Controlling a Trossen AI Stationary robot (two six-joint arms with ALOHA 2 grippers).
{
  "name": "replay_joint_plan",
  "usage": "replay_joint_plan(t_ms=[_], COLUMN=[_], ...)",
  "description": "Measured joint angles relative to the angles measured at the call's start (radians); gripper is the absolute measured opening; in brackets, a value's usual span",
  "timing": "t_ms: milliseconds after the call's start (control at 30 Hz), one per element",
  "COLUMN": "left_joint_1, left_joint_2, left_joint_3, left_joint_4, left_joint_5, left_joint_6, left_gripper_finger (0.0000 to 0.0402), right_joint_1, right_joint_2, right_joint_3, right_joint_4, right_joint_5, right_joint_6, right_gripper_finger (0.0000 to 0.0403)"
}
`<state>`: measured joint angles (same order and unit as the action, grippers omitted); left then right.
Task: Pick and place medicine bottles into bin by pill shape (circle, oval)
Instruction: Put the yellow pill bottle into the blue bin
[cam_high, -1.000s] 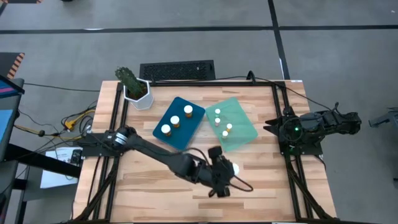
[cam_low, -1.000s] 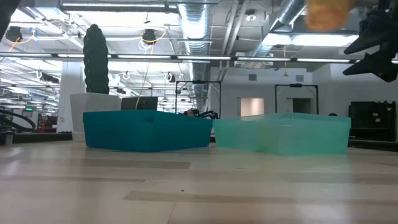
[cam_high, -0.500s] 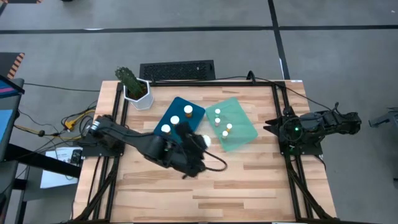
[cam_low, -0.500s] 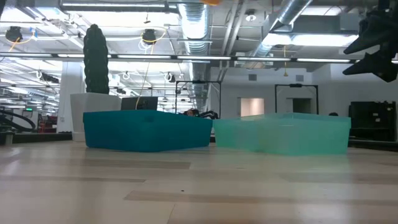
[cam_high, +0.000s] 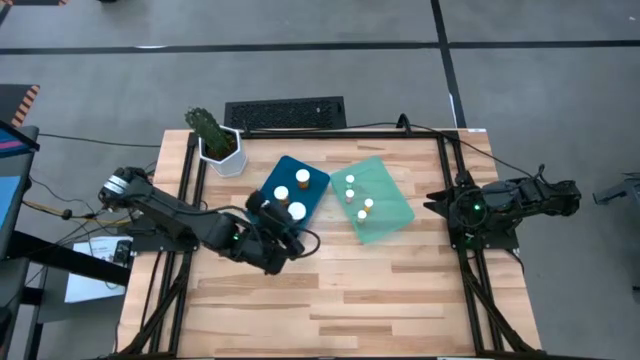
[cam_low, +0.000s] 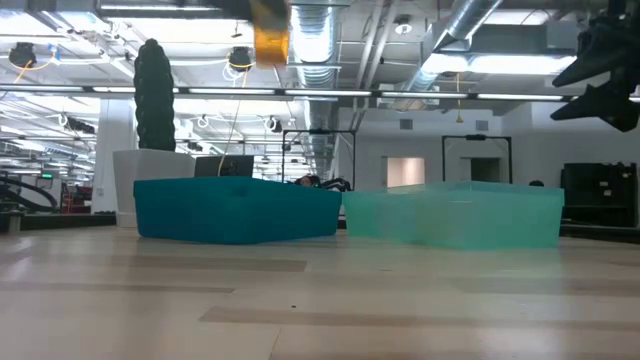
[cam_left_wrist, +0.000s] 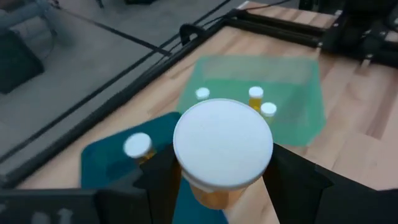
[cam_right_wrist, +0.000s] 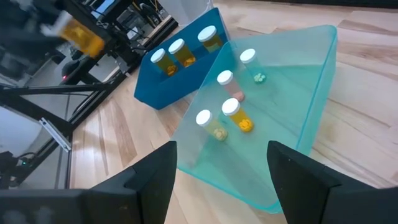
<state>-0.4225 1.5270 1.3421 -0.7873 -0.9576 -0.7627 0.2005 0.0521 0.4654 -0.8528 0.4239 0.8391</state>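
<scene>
While one second ago the left gripper (cam_high: 290, 222) was over the bare wood in front of the mint green tray (cam_high: 395, 222), it is now over the near edge of the dark blue tray (cam_high: 314, 196), so it has travelled toward the left side of the table. The medicine bottle (cam_left_wrist: 222, 149) came with it. In the low view the bottle's amber body (cam_low: 270, 38) has passed from the upper right corner to the upper left part of the picture, and it hangs high above the blue tray (cam_low: 236, 208).

The left gripper is closed on this bottle: in the left wrist view the two dark fingers (cam_left_wrist: 163, 177) press on both sides of the amber body, just under the wide white cap. The bottle stands upright between them and touches nothing else.

In the high view the blue tray shows two bottles (cam_high: 281, 194) with white caps, while the right wrist view shows three of them in a row (cam_right_wrist: 178, 51). Four smaller bottles (cam_high: 367, 205) stand in the green tray.

The right gripper (cam_right_wrist: 219, 177) waits at the right edge of the table, with its fingers wide apart and empty. It has not moved.
</scene>
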Motion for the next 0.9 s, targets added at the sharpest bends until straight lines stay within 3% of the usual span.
replay_joint_plan(t_ms=[200,333,600,733,900], left_joint_1=[0.096,0.136,0.158,0.154,0.153], left_joint_2=[0.014,0.013,0.012,0.013,0.013], left_joint_3=[-0.263,-0.359,-0.38,-0.381,-0.466], left_joint_4=[0.417,0.524,0.449,0.353,0.393], left_joint_5=[0.093,0.076,0.058,0.049,0.04], left_joint_6=[0.064,0.043,-0.008,-0.107,-0.212], left_gripper_finger=[0.0196,0.0196,0.0196,0.0196,0.0196], right_joint_1=[0.0,0.0,0.0,0.0,0.0], right_joint_2=[0.0,0.0,0.0,0.0,0.0], right_joint_3=[0.0,0.0,0.0,0.0,0.0], right_joint_4=[-0.004,-0.005,-0.005,-0.005,-0.005], right_joint_5=[0.001,0.001,0.001,0.001,0.001], right_joint_6=[0.001,0.002,0.001,0.001,0.001], right_gripper_finger=[0.026,0.026,0.026,0.026,0.026])
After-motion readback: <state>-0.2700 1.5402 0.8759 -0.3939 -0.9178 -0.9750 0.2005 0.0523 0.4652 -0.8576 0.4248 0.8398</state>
